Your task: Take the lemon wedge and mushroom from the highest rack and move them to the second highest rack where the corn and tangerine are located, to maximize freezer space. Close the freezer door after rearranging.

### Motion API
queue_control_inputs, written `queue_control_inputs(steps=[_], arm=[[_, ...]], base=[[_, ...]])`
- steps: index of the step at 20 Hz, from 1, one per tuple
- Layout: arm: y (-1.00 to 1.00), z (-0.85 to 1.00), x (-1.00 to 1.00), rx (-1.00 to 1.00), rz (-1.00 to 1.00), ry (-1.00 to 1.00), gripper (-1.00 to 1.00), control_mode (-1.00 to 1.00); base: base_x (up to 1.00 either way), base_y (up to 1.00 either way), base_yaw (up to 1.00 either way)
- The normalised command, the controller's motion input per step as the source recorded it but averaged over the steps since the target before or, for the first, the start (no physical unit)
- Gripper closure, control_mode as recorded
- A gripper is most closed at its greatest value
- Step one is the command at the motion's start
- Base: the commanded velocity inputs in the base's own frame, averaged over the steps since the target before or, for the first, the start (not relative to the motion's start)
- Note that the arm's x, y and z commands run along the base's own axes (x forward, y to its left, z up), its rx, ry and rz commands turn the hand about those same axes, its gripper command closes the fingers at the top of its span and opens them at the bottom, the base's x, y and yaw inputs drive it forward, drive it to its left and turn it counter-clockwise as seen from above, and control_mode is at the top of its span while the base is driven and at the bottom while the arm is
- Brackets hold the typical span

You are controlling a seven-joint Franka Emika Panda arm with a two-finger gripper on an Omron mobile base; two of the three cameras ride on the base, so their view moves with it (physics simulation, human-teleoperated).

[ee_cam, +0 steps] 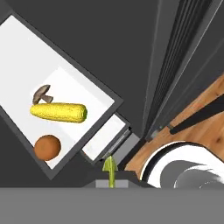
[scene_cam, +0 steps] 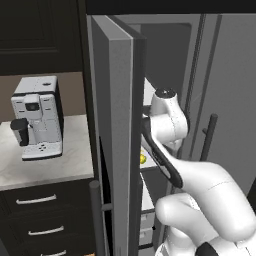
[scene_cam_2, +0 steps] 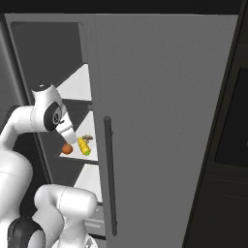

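Lemon wedge (ee_cam: 110, 169) gripped in my gripper (ee_cam: 110, 183); mushroom, corn and tangerine on the second highest rack.

All positions are referenced to the corn (ee_cam: 58, 112). In the hand view, my jaws are closed on the lemon wedge, which sits off the rack, well apart from the corn and past the rack's front edge. The mushroom (ee_cam: 42, 93) lies just beside the corn on one long side; the tangerine (ee_cam: 47, 147) lies near it on the opposite side. All three rest on the second highest rack (ee_cam: 26, 78). In the right base view, the corn (scene_cam_2: 84, 146) sits between the mushroom (scene_cam_2: 87, 138) and tangerine (scene_cam_2: 67, 149), below the highest rack (scene_cam_2: 77, 86). The freezer door (scene_cam: 114, 135) stands open.
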Motion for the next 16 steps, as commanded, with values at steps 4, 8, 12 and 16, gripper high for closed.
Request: queue_control_inputs(steps=[4, 8, 12, 16], arm=[[0.0, -0.71, 0.9, 0.0, 0.0, 0.0, 1.0, -1.0], [0.01, -0.54, 1.0, 0.0, 0.0, 0.0, 1.0, -1.0], [0.17, -0.39, 1.0, 0.0, 0.0, 0.01, 1.0, -1.0], [0.3, -0.2, 1.0, 0.0, 0.0, 0.04, 1.0, -1.0]], base=[[0.0, 0.0, 0.0], [0.0, 0.0, 0.0], [0.0, 0.0, 0.0], [0.0, 0.0, 0.0]])
